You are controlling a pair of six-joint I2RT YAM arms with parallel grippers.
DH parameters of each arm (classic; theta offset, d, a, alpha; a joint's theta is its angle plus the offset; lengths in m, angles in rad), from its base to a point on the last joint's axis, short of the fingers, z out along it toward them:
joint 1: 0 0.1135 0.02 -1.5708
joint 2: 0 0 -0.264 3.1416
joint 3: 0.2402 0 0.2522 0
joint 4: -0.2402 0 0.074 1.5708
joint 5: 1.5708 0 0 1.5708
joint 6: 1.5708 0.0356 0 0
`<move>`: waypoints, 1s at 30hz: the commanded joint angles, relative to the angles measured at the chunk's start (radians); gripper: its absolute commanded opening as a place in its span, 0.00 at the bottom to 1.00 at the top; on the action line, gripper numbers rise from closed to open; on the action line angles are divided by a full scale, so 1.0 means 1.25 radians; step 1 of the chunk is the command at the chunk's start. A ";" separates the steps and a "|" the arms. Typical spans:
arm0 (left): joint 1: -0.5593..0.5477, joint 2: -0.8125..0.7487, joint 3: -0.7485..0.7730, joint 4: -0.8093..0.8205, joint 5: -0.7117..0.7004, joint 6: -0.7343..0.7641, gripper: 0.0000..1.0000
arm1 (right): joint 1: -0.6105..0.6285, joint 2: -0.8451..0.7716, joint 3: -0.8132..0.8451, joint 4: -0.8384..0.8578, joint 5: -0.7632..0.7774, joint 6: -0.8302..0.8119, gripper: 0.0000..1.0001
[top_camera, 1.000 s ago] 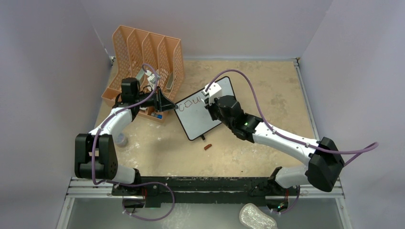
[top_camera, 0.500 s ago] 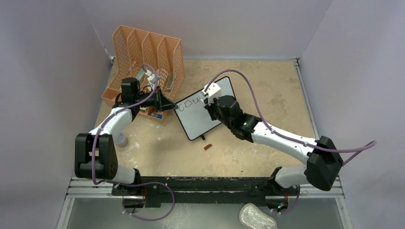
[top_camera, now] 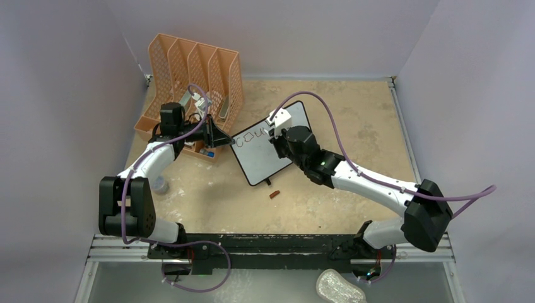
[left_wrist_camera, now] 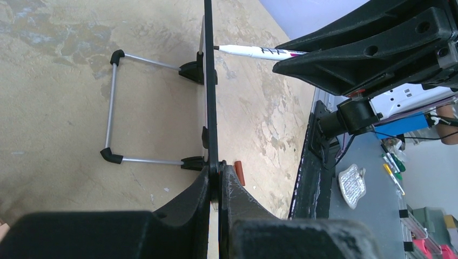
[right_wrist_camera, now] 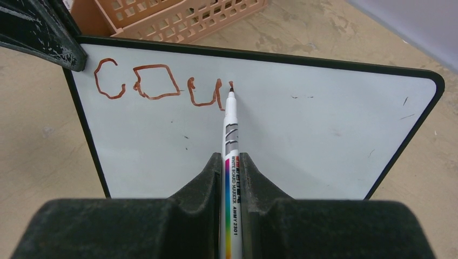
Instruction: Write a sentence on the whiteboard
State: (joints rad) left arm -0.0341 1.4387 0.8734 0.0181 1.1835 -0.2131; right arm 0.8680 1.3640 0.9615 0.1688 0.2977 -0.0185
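- The left arm is rising from its base at the near left of the table. Its elbow is folded and its forearm is running toward the middle, just in front of the orange file organizer.
- The left gripper is pinching the thin black frame of the whiteboard at the corner beside the first letter. Its jaws are closed tight on the edge.
- The right arm is stretching diagonally from the near-right base toward the middle of the table, with its wrist pointing at the face of the board.
- The right gripper is clamping the barrel of a white marker between its closed fingers. The marker tip is touching the board at a short new stroke just right of the last letter.
- The sentence is showing only in part, as reddish-brown letters reading "cou" along the top left of the board.
- The whiteboard is sitting mid-table between the two grippers, turned diagonally, with one end near the file organizer.
- Its wire stand is showing behind it in the left wrist view.
- A small reddish-brown piece is lying on the table just beside the board's near edge.
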 commanded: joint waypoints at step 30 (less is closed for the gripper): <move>-0.014 0.014 0.012 -0.046 -0.009 0.041 0.00 | -0.022 -0.051 0.009 0.036 0.028 0.008 0.00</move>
State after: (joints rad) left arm -0.0360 1.4387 0.8753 0.0040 1.1854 -0.2043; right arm 0.8482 1.3621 0.9646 0.1848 0.3229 -0.0177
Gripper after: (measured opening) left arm 0.035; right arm 0.149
